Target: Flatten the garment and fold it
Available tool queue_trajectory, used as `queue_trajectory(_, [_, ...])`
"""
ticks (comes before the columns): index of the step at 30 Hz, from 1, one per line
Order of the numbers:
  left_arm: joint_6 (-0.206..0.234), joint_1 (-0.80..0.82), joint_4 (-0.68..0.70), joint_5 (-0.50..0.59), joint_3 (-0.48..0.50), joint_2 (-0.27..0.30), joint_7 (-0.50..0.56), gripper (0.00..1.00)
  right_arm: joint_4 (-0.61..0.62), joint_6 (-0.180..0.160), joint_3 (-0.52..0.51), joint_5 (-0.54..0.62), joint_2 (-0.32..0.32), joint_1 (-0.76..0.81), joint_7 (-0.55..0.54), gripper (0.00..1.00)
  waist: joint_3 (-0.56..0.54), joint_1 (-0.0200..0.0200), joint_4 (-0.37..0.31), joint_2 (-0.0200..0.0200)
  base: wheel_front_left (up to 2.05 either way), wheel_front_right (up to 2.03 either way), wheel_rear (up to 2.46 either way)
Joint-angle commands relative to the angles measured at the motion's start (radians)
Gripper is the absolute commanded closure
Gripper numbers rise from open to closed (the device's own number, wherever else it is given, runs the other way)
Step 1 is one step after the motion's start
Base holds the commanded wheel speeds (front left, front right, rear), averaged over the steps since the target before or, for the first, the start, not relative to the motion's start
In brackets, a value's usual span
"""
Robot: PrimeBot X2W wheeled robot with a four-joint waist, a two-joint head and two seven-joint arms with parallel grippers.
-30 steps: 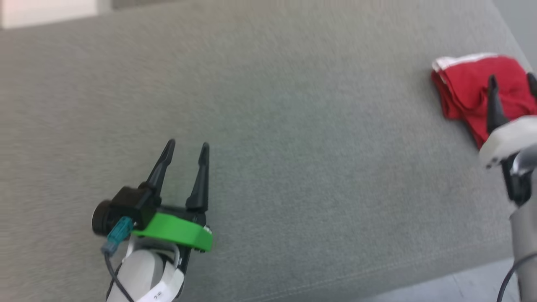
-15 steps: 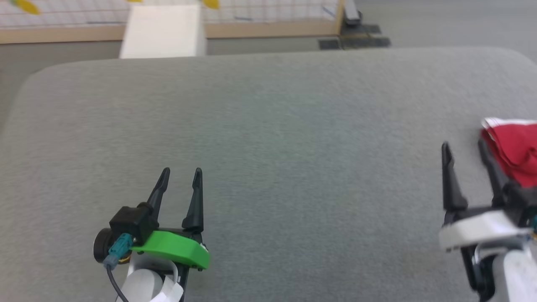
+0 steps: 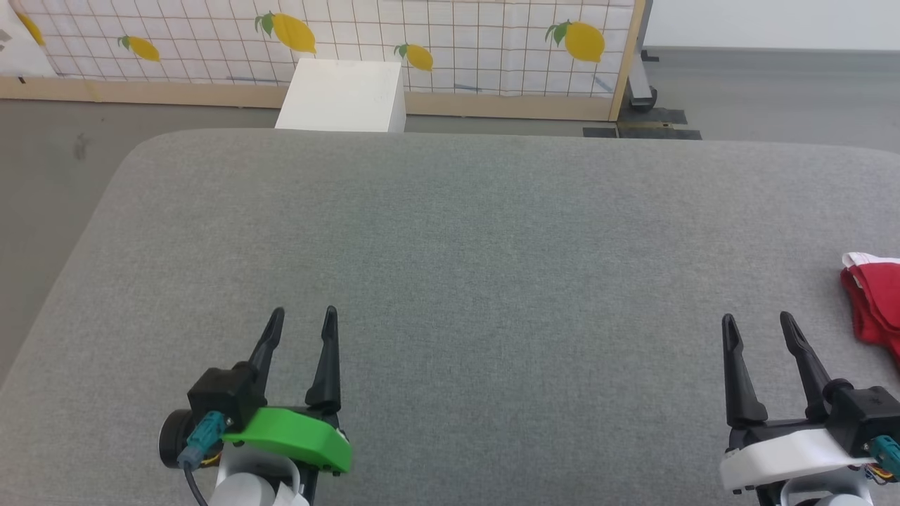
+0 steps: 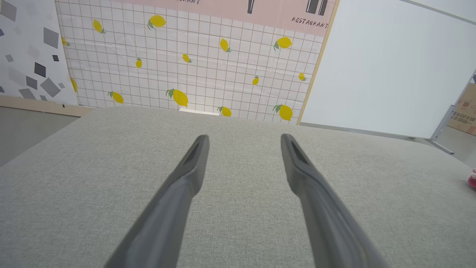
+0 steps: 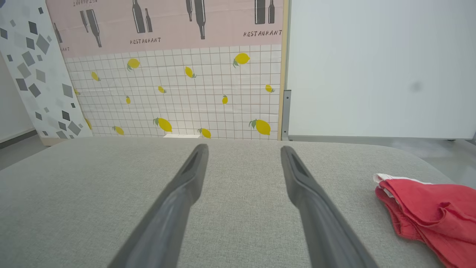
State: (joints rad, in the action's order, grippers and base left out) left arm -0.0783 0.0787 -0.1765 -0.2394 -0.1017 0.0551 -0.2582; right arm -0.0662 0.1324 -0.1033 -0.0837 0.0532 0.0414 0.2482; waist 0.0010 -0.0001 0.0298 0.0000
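Since both hands are empty and the garment (image 3: 874, 309) lies untouched, I judge the step in hand to be drawing back from the finished fold.

Right hand (image 3: 756, 320): fingers apart, nothing between them, well above the grey worktop (image 3: 492, 239).

Left hand (image 3: 303, 313): fingers apart too, empty, well apart from the right hand on its inner side.

Garment: just ahead of the right hand and off to its outer side, not touching it; the head view's edge cuts part of it off.

To do this well, I'd keep both hands back and leave the folded garment where it lies.

Look: bright red, soft, lying in stacked folds, with a white band on the edge farther ahead of the right hand.
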Motion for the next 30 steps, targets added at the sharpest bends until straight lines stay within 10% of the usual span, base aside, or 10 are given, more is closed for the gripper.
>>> queue_trajectory(1, [0.003,-0.015,0.002,-0.01,0.001,-0.005,-0.004,0.0,0.002,-0.002,-0.001,-0.016,-0.002,0.008,0.01,0.0,-0.001,0.0001,-0.001,0.0,0.0,0.0,0.0])
queue_trajectory(14, [0.007,-0.019,-0.006,-0.01,-0.002,-0.005,-0.004,0.0,-0.021,-0.002,0.004,-0.058,-0.003,0.009,0.013,0.0,-0.006,0.0001,-0.001,0.0,0.0,0.0,0.0])
queue_trajectory(15, [0.002,-0.006,-0.005,0.0,-0.003,0.0,0.0,1.0,-0.018,0.0,0.004,-0.05,-0.001,0.001,0.007,1.0,-0.006,0.0001,-0.001,0.0,0.0,0.0,0.0])
queue_trajectory(30, [0.005,-0.009,0.004,0.012,0.0,0.001,0.014,1.0,-0.014,0.0,0.007,-0.043,0.0,-0.001,-0.005,1.0,-0.006,0.0001,-0.003,0.0,0.0,0.0,0.0])
